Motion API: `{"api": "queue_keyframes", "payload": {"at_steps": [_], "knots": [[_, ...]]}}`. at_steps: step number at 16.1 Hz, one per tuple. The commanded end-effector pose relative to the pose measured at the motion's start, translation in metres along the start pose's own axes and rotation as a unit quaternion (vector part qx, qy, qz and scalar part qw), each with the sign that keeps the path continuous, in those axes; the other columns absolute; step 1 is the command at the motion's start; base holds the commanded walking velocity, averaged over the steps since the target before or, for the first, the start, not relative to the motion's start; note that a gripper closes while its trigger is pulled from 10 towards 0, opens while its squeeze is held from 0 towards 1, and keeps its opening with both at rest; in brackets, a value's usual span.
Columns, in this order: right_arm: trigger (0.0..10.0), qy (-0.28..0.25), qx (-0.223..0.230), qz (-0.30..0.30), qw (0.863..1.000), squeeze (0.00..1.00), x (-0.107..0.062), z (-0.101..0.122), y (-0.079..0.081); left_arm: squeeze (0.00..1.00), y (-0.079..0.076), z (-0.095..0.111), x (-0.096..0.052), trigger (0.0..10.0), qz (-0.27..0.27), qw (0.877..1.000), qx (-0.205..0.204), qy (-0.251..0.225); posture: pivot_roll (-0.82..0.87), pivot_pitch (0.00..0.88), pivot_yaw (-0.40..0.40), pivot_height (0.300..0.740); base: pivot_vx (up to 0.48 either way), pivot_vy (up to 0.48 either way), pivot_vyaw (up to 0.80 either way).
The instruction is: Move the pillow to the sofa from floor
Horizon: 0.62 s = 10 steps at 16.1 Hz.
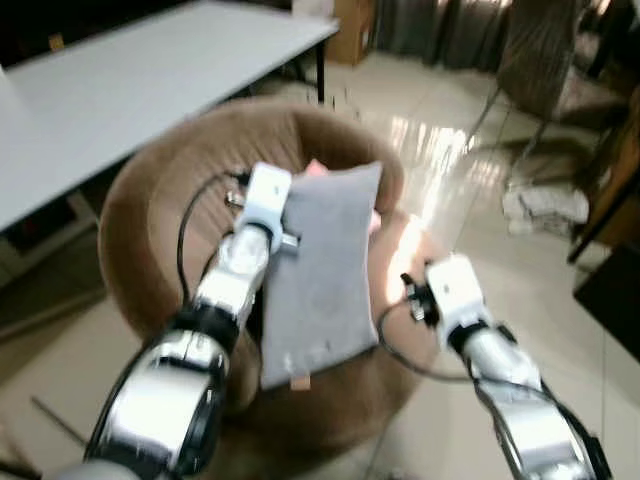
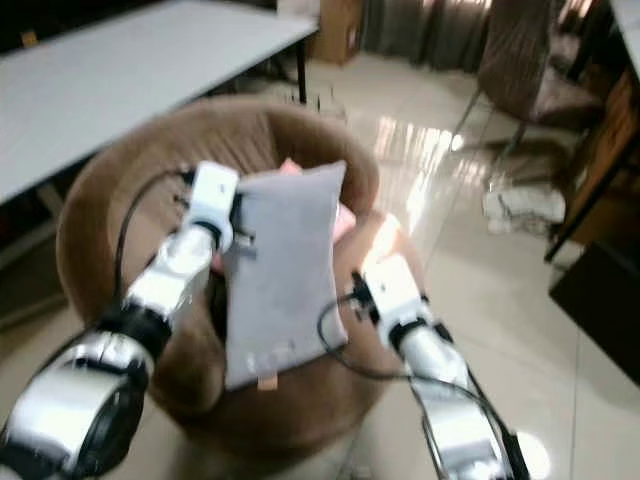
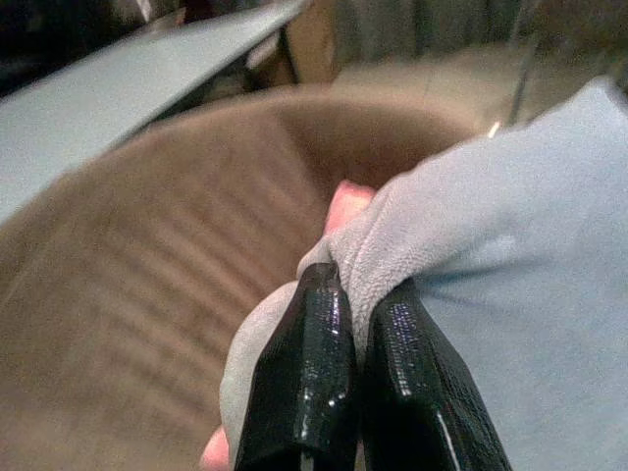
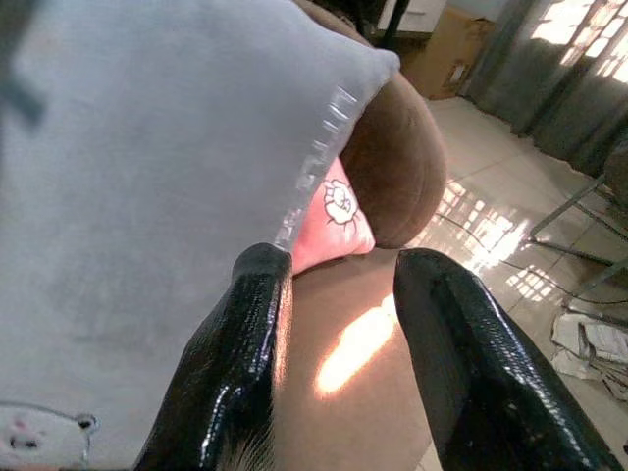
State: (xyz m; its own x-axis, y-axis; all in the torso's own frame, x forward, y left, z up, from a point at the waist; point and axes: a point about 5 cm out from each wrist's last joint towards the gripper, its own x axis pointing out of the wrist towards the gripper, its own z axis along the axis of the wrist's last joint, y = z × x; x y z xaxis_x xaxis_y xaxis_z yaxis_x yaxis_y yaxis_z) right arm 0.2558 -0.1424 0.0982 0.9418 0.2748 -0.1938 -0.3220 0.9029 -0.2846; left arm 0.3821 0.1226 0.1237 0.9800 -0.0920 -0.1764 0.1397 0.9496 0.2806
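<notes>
Left wrist view — left hand (image 3: 358,324) pinches one grey pillow (image 1: 325,265) over one brown sofa (image 1: 150,210); right hand (image 4: 339,324) spread — empty.

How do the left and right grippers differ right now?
The left gripper is shut, pinching the grey pillow's edge; the right gripper is open, its fingers apart and gripping nothing. The left one sits at the pillow's upper corner; the right is beside its other edge. Both are over the brown sofa.
</notes>
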Motion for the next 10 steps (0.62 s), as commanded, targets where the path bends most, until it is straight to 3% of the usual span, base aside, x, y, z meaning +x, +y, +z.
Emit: {"api": "queue_keyframes", "payload": {"at_steps": [1, 2, 4, 6, 8, 10], "knots": [[10.0, -0.002, 0.003, 0.012, 1.0, 0.0, 0.0, 0.002, 0.003, 0.0, 0.016, -0.002, 0.001, 10.0, 0.033, 0.999, 0.007, 0.019, -0.13, 0.0, 0.029, 0.74, 0.0, 0.0, 0.0], [10.0, 0.001, -0.006, 0.03, 1.0, 0.0, -0.001, 0.0, 0.004, 0.0, 0.026, -0.021, -0.001, 10.0, 0.06, 0.995, 0.007, 0.074, -0.13, 0.0, 0.026, 0.74, 0.0, 0.0, 0.0], [10.0, 0.002, -0.013, 0.046, 0.999, 0.0, 0.0, 0.0, 0.005, 0.0, 0.033, -0.031, -0.003, 10.0, 0.093, 0.99, 0.018, 0.104, -0.13, 0.0, 0.023, 0.74, 0.0, 0.0, 0.0], [10.0, 0.008, -0.014, 0.103, 0.995, 0.0, -0.002, -0.004, 0.013, 0.0, 0.044, -0.039, -0.006, 10.0, 0.134, 0.982, 0.02, 0.131, -0.13, 0.0, 0.019, 0.74, 0.0, 0.0, 0.0], [10.0, 0.012, -0.009, 0.141, 0.99, 0.0, -0.005, -0.007, 0.018, 0.0, 0.048, -0.041, -0.007, 10.0, 0.14, 0.981, 0.023, 0.132, -0.13, 0.0, 0.015, 0.74, 0.0, 0.0, 0.0], [10.0, 0.022, 0.022, 0.197, 0.98, 0.0, -0.011, -0.011, 0.022, 0.0, 0.041, -0.035, -0.003, 10.0, 0.112, 0.987, 0.0, 0.114, -0.13, 0.0, 0.011, 0.74, 0.0, 0.0, 0.0]]}}
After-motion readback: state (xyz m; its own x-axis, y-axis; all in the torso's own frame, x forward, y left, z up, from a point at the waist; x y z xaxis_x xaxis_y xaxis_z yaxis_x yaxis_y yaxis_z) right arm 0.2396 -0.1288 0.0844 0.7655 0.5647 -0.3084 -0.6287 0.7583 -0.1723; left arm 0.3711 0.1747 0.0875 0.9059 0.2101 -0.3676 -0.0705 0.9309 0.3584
